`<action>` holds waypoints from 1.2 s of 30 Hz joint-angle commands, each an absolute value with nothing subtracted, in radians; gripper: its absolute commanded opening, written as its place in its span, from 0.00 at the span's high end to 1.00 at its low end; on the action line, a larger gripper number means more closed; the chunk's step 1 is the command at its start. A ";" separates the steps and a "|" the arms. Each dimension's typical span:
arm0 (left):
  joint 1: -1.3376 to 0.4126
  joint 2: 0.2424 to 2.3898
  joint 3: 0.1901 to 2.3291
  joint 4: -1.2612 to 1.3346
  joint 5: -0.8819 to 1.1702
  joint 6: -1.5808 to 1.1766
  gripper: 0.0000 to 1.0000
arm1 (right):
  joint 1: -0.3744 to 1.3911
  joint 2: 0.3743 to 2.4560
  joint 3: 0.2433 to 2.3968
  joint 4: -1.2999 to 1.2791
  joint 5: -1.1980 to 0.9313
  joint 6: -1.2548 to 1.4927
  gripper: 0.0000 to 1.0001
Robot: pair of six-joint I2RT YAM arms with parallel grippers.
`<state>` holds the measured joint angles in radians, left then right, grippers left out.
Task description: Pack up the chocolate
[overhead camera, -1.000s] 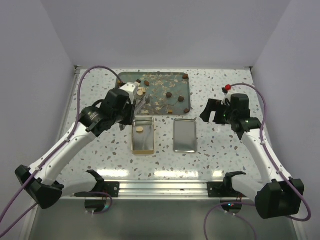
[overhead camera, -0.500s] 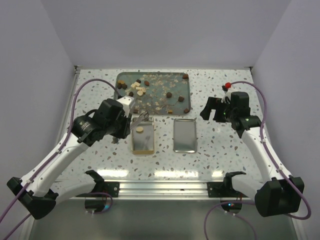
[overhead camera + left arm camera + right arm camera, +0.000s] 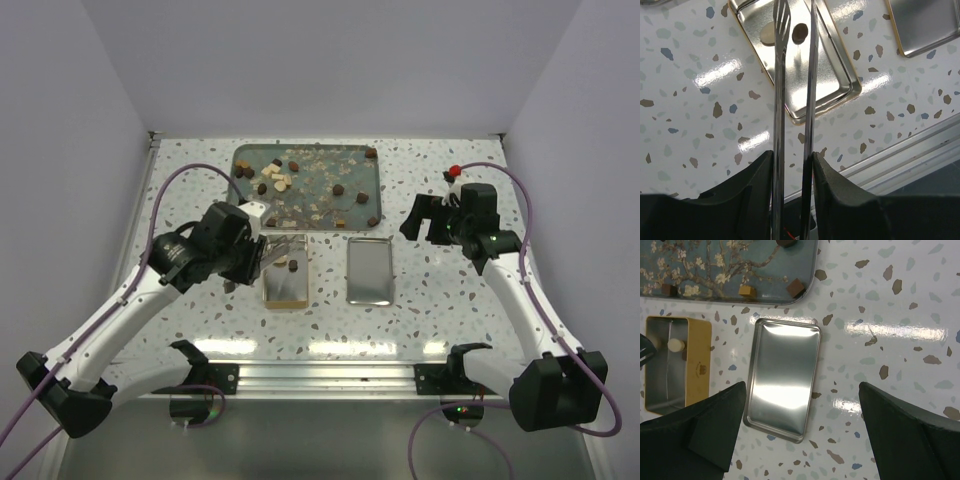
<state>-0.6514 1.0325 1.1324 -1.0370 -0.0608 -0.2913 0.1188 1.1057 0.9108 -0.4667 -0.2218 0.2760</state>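
entry: left end effector (image 3: 792,159) pinching slim steel tongs (image 3: 780,100); round dark-brown chocolate (image 3: 800,33) lies in gold rectangular tin (image 3: 840,75), seemingly free. lift straight up, tips parted. right end effector (image 3: 802,407) spread.

Tongs (image 3: 779,115) partly hide what seems cream chocolate (image 3: 767,34).

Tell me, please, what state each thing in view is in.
Gold rectangular metal tin: open, cream round chocolate and dark round chocolate inside.
Silver rectangular lid: off, lying beside the tin.
Long metal tongs: gripped by left fingers, tips apart over tin.
Right fingers: open, empty.
Floral tray: holds loose chocolates.
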 commanded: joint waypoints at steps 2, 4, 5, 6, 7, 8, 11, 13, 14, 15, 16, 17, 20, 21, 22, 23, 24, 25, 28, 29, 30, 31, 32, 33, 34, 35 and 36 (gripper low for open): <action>-0.657 1.040 1.141 -1.029 -0.069 -0.265 0.59 | 0.123 1.104 0.939 -0.449 -0.213 0.265 0.02; -0.658 1.048 1.141 -1.017 -0.068 -0.268 0.59 | 0.123 1.106 0.936 -0.448 -0.213 0.267 0.02; -0.657 1.052 1.141 -1.008 -0.058 -0.267 0.59 | 0.123 1.106 0.936 -0.448 -0.213 0.267 0.02; -0.657 1.054 1.143 -1.003 -0.060 -0.267 0.59 | 0.123 1.106 0.933 -0.449 -0.213 0.267 0.02; -0.657 1.057 1.150 -1.002 -0.064 -0.270 0.59 | 0.123 1.106 0.933 -0.449 -0.213 0.267 0.02; -0.657 1.058 1.158 -0.996 -0.090 -0.271 0.60 | 0.123 1.104 0.933 -0.451 -0.213 0.267 0.02; -0.655 1.080 1.227 -0.997 -0.197 -0.293 0.62 | 0.123 1.103 0.930 -0.451 -0.212 0.265 0.02; -0.647 1.127 1.291 -0.994 -0.236 -0.291 0.62 | 0.123 1.104 0.928 -0.449 -0.213 0.267 0.02; -0.637 1.147 1.310 -0.977 -0.244 -0.285 0.62 | 0.123 1.106 0.928 -0.449 -0.215 0.268 0.02; -0.602 1.164 1.322 -0.963 -0.236 -0.266 0.62 | 0.123 1.106 0.928 -0.448 -0.219 0.270 0.02; -0.579 1.198 1.339 -0.945 -0.226 -0.253 0.62 | 0.123 1.108 0.928 -0.448 -0.222 0.270 0.02; -0.549 1.213 1.347 -0.912 -0.194 -0.241 0.62 | 0.123 1.108 0.928 -0.446 -0.222 0.271 0.02; -0.430 1.267 1.368 -0.855 -0.143 -0.207 0.62 | 0.123 1.106 0.930 -0.451 -0.229 0.273 0.02; -0.396 1.282 1.370 -0.845 -0.146 -0.193 0.62 | 0.123 1.104 0.928 -0.451 -0.230 0.273 0.02; -0.387 1.317 1.371 -0.839 -0.153 -0.189 0.62 | 0.123 1.103 0.927 -0.451 -0.230 0.273 0.02; -0.379 1.334 1.370 -0.824 -0.170 -0.184 0.62 | 0.121 1.103 0.925 -0.448 -0.232 0.278 0.02; -0.376 1.353 1.365 -0.816 -0.181 -0.178 0.62 | 0.123 1.106 0.920 -0.445 -0.233 0.281 0.02; -0.376 1.386 1.355 -0.805 -0.190 -0.175 0.61 | 0.123 1.106 0.919 -0.442 -0.233 0.282 0.02; -0.376 1.443 1.333 -0.750 -0.230 -0.170 0.61 | 0.124 1.120 0.913 -0.436 -0.241 0.288 0.02; -0.376 1.457 1.333 -0.739 -0.232 -0.169 0.61 | 0.123 1.123 0.913 -0.436 -0.241 0.291 0.02; -0.376 1.469 1.335 -0.727 -0.232 -0.169 0.61 | 0.123 1.126 0.913 -0.431 -0.241 0.293 0.02; -0.376 1.489 1.335 -0.715 -0.233 -0.170 0.61 | 0.123 1.134 0.911 -0.428 -0.241 0.295 0.02; -0.376 1.500 1.336 -0.695 -0.247 -0.173 0.61 | 0.123 1.137 0.913 -0.426 -0.241 0.296 0.02; -0.376 1.508 1.342 -0.689 -0.258 -0.175 0.61 | 0.123 1.143 0.914 -0.420 -0.245 0.296 0.02; -0.374 1.528 1.345 -0.683 -0.282 -0.175 0.61 | 0.123 1.153 0.916 -0.422 -0.245 0.293 0.02; -0.374 1.537 1.348 -0.678 -0.288 -0.175 0.61 | 0.123 1.160 0.922 -0.420 -0.247 0.293 0.02; -0.371 1.546 1.353 -0.672 -0.290 -0.173 0.61 | 0.123 1.164 0.923 -0.420 -0.250 0.291 0.02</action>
<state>-0.3752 1.5326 1.3285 -0.7628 -0.2352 -0.1898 0.1188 1.1488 0.9104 -0.4522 -0.2279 0.2874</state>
